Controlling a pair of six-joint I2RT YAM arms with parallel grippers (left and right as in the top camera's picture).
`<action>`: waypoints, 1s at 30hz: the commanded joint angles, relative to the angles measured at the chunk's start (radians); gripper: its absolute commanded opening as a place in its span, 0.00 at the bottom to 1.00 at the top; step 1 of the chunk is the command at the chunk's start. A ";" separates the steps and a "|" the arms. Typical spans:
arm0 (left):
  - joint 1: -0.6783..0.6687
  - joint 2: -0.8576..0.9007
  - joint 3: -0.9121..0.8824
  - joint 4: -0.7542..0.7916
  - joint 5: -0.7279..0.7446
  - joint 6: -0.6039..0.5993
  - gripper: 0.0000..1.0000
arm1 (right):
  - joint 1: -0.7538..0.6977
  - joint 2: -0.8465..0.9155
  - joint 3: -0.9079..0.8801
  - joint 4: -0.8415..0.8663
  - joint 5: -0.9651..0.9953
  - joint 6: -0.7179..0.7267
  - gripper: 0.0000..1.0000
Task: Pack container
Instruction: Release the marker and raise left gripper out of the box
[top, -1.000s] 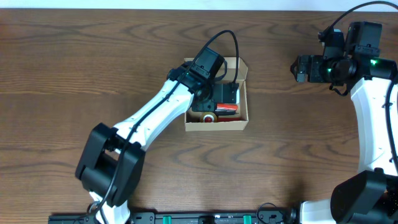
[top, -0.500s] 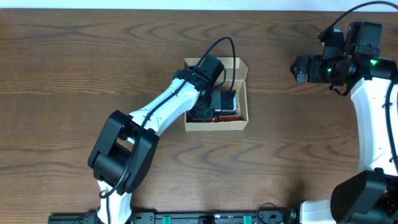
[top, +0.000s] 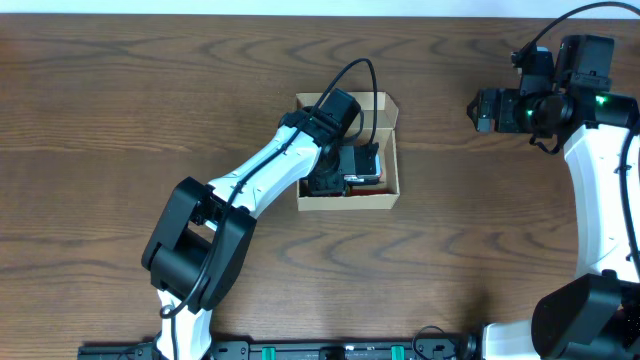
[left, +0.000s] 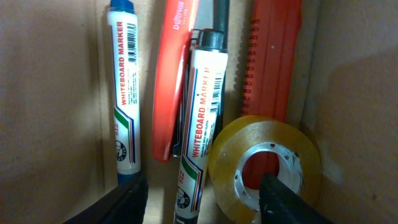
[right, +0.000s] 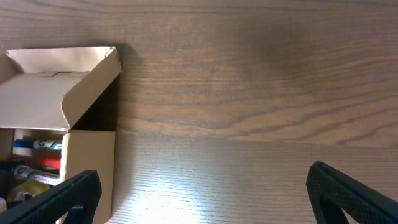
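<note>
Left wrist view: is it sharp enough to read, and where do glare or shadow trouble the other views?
Left wrist: marker print is readable, the tape shows a soft sheen, the left end effector is a dark blur at the bottom edge. Right wrist: a bright glare patch on the table near the bottom; the box interior is shadowed. Overhead: even light, sharp, no glare.

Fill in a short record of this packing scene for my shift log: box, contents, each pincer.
container: tan cardboard box, lid flap open
contents: blue-capped marker, black-capped marker, red curved item, orange-red cutter, tape roll
left pincer: inside the container, open, fingers apart above the contents
right pincer: open, empty, over the table to the right of the container
</note>
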 joint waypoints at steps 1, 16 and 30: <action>0.001 0.011 0.030 -0.004 -0.002 -0.027 0.59 | -0.003 0.006 0.009 -0.001 -0.001 -0.014 0.98; 0.001 0.011 0.146 -0.056 -0.053 -0.078 0.70 | -0.003 0.006 0.009 -0.005 0.000 -0.014 0.98; 0.032 -0.120 0.354 -0.251 -0.135 -0.463 0.86 | -0.003 0.006 0.009 -0.008 -0.005 -0.014 0.99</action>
